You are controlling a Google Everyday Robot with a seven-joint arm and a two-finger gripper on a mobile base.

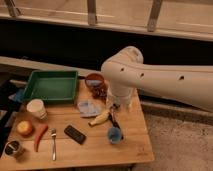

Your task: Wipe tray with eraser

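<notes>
A green tray [51, 86] lies at the back left of the wooden table. A black eraser [75, 134] lies flat on the table toward the front middle. My gripper [114, 118] hangs below the white arm [150, 80] over the right part of the table, beside a banana [99, 118] and above a blue cup [115, 135]. It is to the right of the eraser and apart from it, and well away from the tray.
A red bowl [95, 81] stands right of the tray. A blue cloth [89, 107] lies in the middle. A white cup [36, 108], an orange fruit [24, 128], a red chili [40, 136], a spoon [53, 144] and a small tin [14, 148] sit at the left front.
</notes>
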